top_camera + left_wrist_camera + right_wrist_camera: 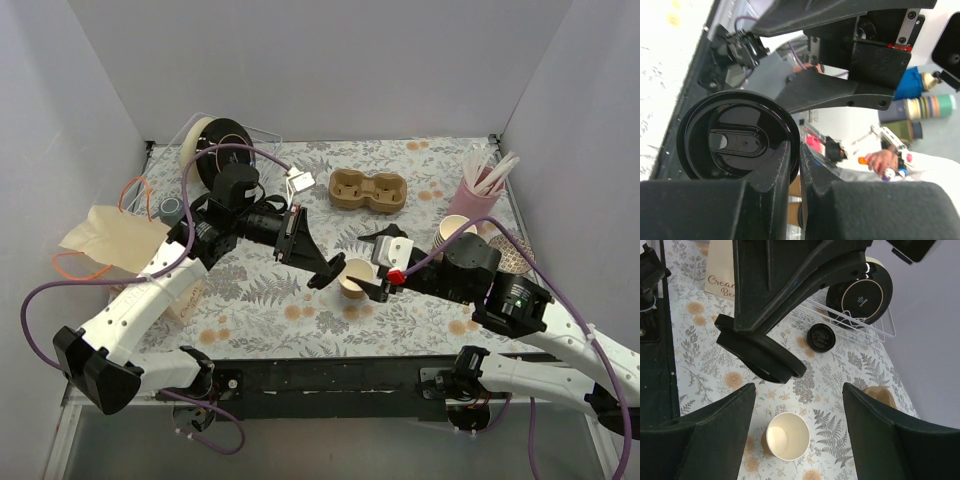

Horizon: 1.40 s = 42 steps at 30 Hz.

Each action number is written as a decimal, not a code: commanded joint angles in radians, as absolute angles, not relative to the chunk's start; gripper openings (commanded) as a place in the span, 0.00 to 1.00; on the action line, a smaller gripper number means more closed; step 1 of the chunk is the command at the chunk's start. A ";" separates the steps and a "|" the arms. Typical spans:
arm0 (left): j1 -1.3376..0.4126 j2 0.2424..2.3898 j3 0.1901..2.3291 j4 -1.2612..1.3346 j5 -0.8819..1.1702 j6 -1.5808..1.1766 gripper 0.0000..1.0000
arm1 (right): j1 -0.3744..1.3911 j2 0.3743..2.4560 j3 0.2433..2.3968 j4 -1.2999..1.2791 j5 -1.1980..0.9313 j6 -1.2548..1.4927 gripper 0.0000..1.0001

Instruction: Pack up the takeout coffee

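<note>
My left pincer grips the lid by its rim. My right pincer stands wide over the cup, mid-desk. Unheld, the cup could tip if the lid lands skewed.

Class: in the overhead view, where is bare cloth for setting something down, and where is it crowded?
Bare: the near cloth strip in front of the paper cup, and the patch between the cup carrier and the pink straw cup. Crowded: the middle, where the left gripper holding the black lid meets the right gripper.
</note>
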State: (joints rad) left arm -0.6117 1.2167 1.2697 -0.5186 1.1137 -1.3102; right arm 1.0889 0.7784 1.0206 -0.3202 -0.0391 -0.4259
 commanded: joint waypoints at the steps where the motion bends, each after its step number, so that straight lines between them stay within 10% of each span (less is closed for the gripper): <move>1: -0.611 1.177 1.232 -0.512 1.219 -1.348 0.00 | 1.094 0.819 1.080 -0.281 -0.142 -0.531 0.79; 15: -0.611 1.183 1.172 -0.506 1.284 -1.358 0.00 | 1.094 0.963 1.157 -0.391 -0.383 -0.540 0.68; 28: -0.611 1.210 1.187 -0.459 1.315 -1.396 0.00 | 1.094 0.950 1.118 -0.391 -0.433 -0.462 0.07; 33: -0.600 1.279 1.242 -0.484 1.232 -1.387 0.46 | 1.095 0.969 1.124 -0.371 -0.492 -0.350 0.01; 42: -0.376 1.448 1.639 -0.663 0.660 -1.278 0.63 | 1.092 0.982 1.134 -0.284 -0.376 0.181 0.01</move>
State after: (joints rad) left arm -0.4313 1.4326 1.4570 -0.5972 0.9722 -1.3308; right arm 1.0935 0.9771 1.1080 -0.3645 -0.4465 -0.1215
